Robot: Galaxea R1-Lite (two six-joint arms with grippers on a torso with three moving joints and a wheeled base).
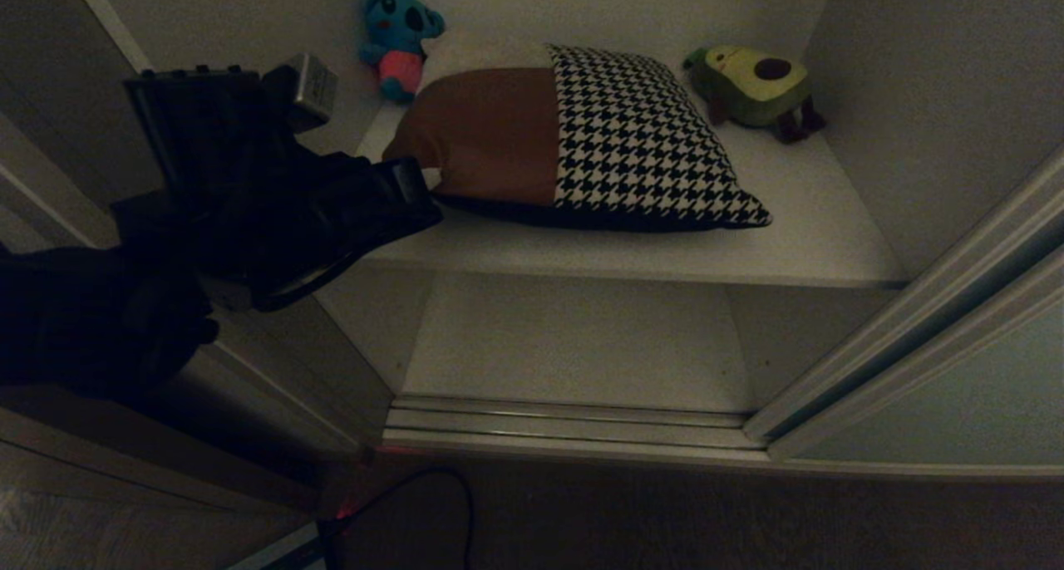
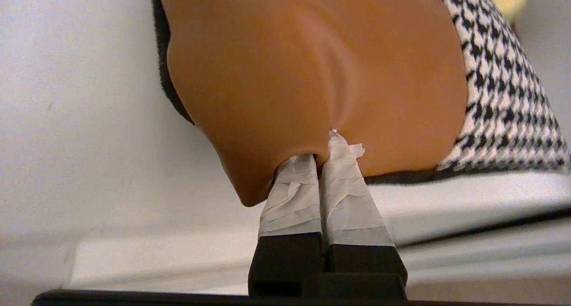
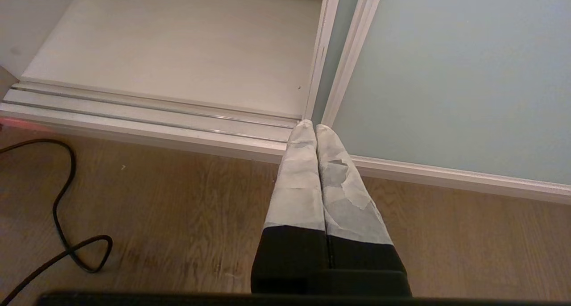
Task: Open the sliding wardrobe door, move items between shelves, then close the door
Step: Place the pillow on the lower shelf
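**Wardrobe shelf: cushion corner pinched**

Inside the open wardrobe, the left pincer (image 2: pixel 322 150) pinched the cushion (image 1: pixel 582 134) at its brown near corner on the upper shelf (image 1: pixel 819 221). Pulling slowly should keep that thin fold from slipping. Right pincer (image 3: pixel 311 127) hung pressed together, holding nothing.

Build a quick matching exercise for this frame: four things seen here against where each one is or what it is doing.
Things:
1. cushion
2. blue plush toy
3. avocado plush toy
4. right gripper

Places or states:
A. back right of the upper shelf
B. shut, holding nothing, over the wooden floor
C. back left of the upper shelf
D. brown corner pinched by the left gripper

Pairs: 1-D, 2-C, 3-A, 4-B
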